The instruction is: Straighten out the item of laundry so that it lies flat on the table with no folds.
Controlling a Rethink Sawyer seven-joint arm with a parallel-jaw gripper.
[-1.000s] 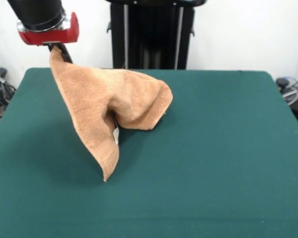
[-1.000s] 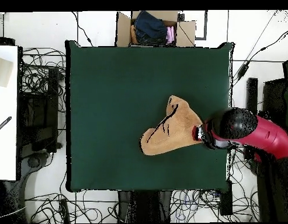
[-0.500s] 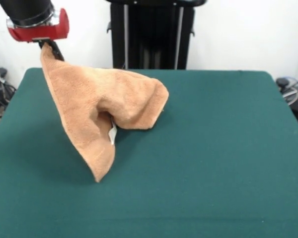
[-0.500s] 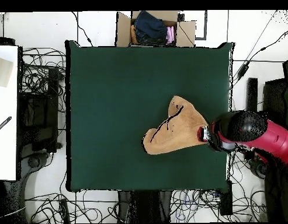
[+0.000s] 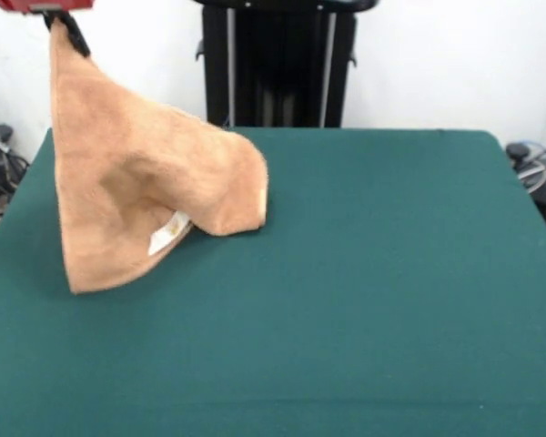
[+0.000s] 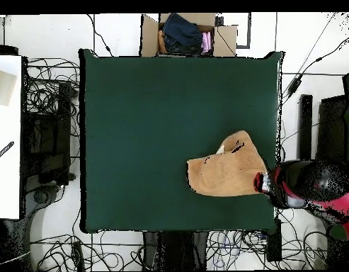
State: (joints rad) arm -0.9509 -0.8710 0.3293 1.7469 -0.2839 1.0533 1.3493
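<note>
Front view: the gripper (image 5: 62, 23) at the top left edge has its fingers clamped on one corner of the towel (image 5: 136, 196) — it hangs tent-like, its lower folds and white label (image 5: 166, 234) resting on the green surface (image 5: 391, 273) near that side's edge.

No text, number or brand can be read anywhere. The towel (image 5: 146, 196) shows a small white label (image 5: 167, 233) near its lower fold, but any print on it seems too small to make out.
</note>
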